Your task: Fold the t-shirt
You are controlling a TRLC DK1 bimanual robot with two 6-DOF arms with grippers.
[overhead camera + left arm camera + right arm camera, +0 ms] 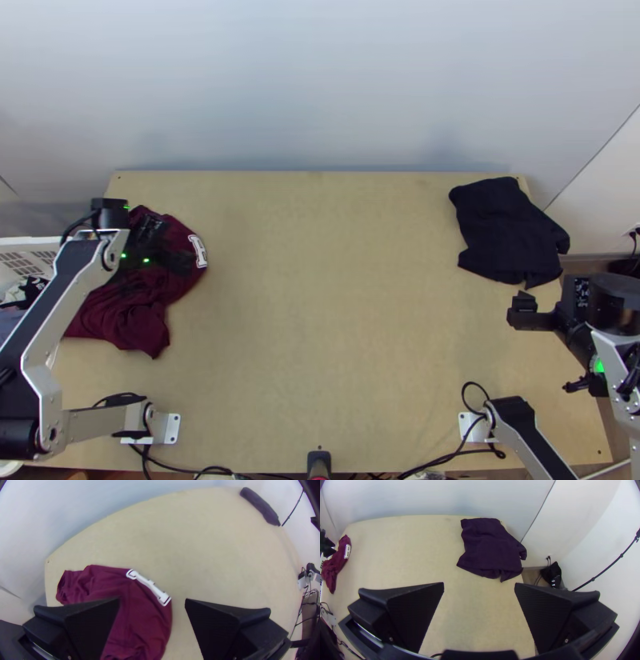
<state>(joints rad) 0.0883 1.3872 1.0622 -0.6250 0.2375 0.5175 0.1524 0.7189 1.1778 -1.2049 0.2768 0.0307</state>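
Table point(320, 304) beneath bunched maroon garment point(128, 314)

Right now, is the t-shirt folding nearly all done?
Doesn't look like it. No neat fold shows: the maroon shirt lies bunched, the dark cloth uneven-edged. The left pincer, over the maroon shirt, and the right pincer are open, holding nothing. Spreading and folding seem left.

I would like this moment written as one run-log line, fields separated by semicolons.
left pincer open, above maroon garment; right pincer open; maroon garment rumpled, table's left side; dark garment far right corner
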